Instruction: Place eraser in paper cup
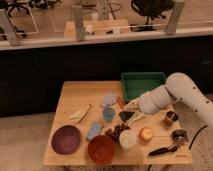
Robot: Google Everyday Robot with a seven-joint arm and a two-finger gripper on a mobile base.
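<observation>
- Camera view (the only view). The counter (75,95) carries a crowded spread, and a white arm (185,92) reaches in from the right.
- The gripper (128,116) hangs well above the middle of the counter, just behind the paper cup (127,140). The jaws are closed on a small dark block, which I read as the eraser (124,116). It looks lifted off the counter and is not yet over the cup's mouth.
- The paper cup stands upright near the front edge, between the orange-brown bowl (101,149) and a small orange thing (145,134). A dark grape-like cluster (115,132) sits at its left rear; I cannot tell whether they touch or are just apart.
- Step in hand, as judged: carrying the eraser to the cup. The release is not yet made.
- Risk: the cup's mouth is narrow. If the jaws open off-centre, the eraser could hit the rim and bounce into the bowl or onto the counter.
- Risk: the cup is light. If the jaws come down too low or sideways, they could tip it or push it toward the front edge.
- Risk: the eraser is oblong. If it is let go crosswise, it may bridge the rim instead of dropping in.
- Risk: the neighbours are close, so a low approach could knock the cluster or the orange thing.
</observation>
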